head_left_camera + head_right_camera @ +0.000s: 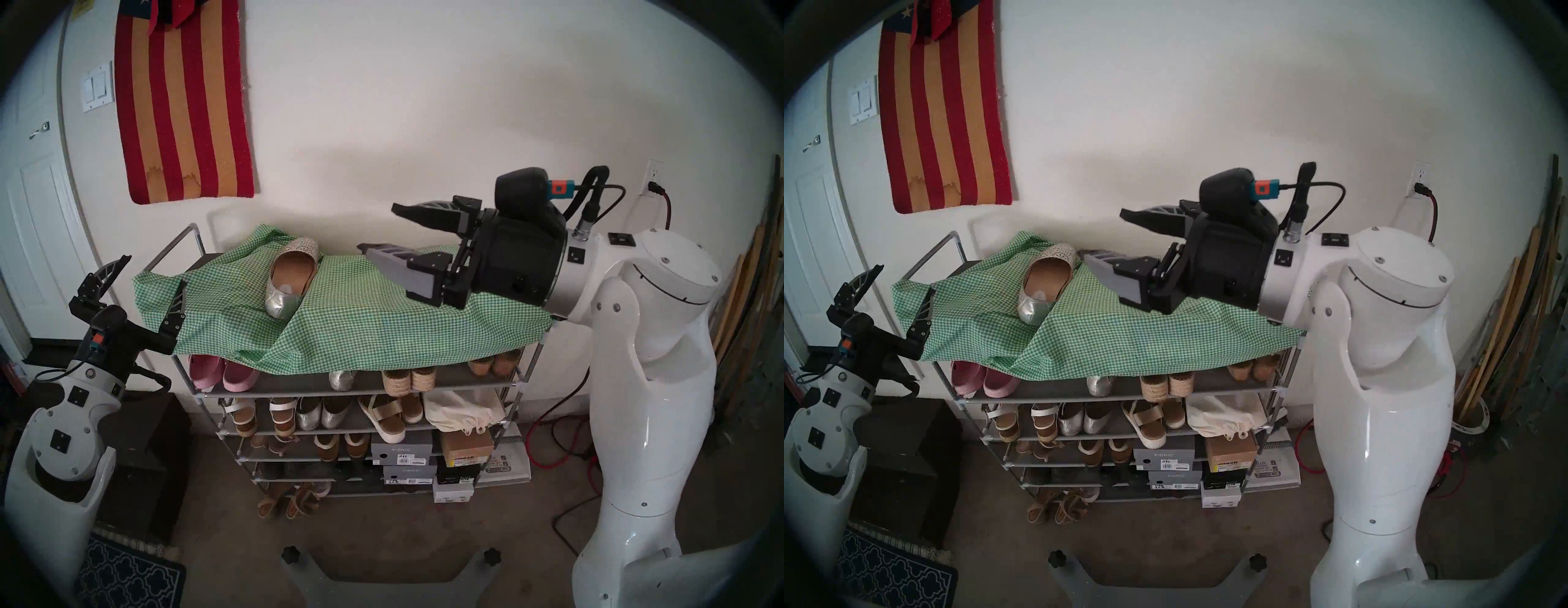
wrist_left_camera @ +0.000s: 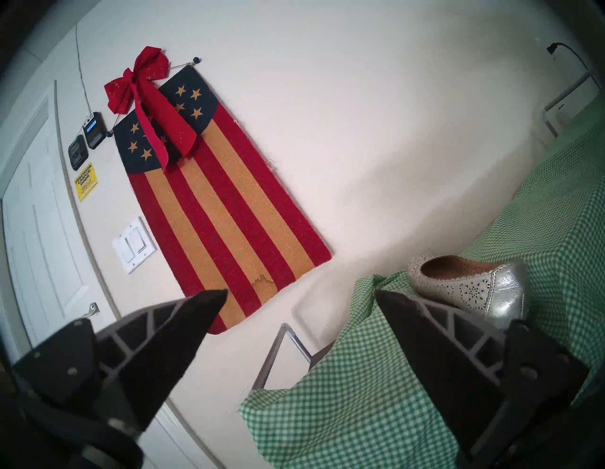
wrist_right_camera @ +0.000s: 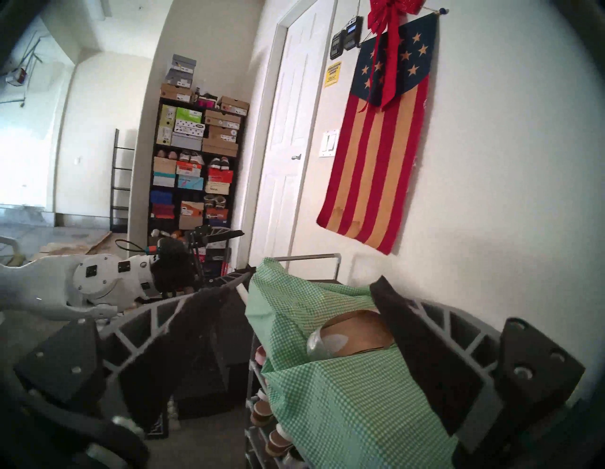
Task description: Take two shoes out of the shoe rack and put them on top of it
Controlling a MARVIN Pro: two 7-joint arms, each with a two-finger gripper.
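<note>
white garage wall behind our shoe rack [image 1: 515, 384], green checked cloth [image 1: 360, 322] draped on top, one perforated silver shoe [image 1: 292, 276] lying there, its mate [image 1: 341, 379] one shelf below, our left gripper [image 1: 155, 278] and right gripper [image 1: 377, 229] both gaping, empty, at either end

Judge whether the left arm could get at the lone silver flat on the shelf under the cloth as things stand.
Probably yes: the left gripper is open and empty at the rack's left end, and the silver flat sits at the open shelf front, though the overhanging green checked cloth partly covers it.

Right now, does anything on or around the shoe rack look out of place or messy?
Yes. The green gingham cloth over the grey tube rack's top is rumpled and hangs crooked at the front. Only one perforated silver flat sits on it; a lone silver toe on the shelf below may be its mate.
</note>
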